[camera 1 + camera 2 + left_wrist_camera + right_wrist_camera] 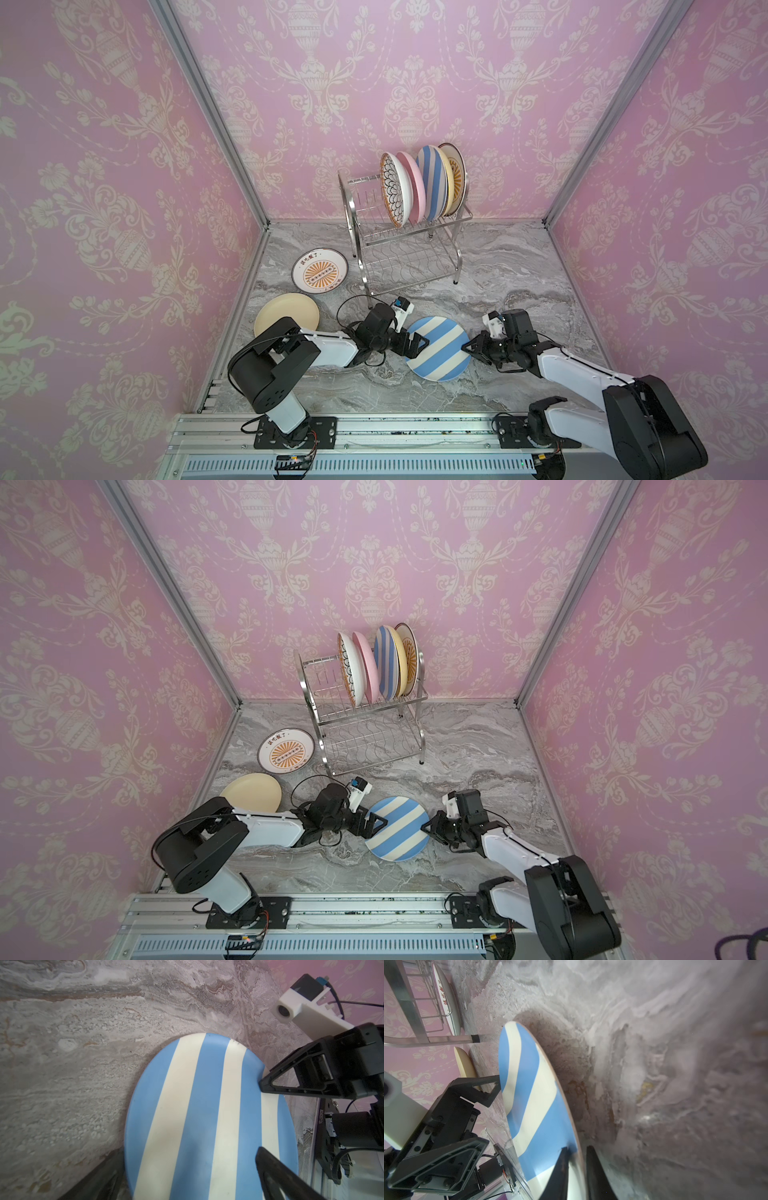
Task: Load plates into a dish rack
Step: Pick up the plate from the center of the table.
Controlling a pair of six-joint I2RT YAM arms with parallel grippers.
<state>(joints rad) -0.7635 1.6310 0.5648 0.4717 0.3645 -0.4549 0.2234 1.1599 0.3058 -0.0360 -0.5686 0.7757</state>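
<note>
A blue-white striped plate sits low over the marble between both arms, with a shadow under it. My right gripper is shut on its right rim, one finger above and one below. My left gripper is open at the opposite rim, with one finger over the plate and one fingertip against its edge. The dish rack stands at the back. Several plates stand in its upper shelf: black-petal, pink, striped, yellow and sunburst.
A white plate with an orange sunburst lies flat left of the rack. A cream plate lies nearer the front left, partly hidden by my left arm. Pink patterned walls close in three sides. A metal rail runs along the front.
</note>
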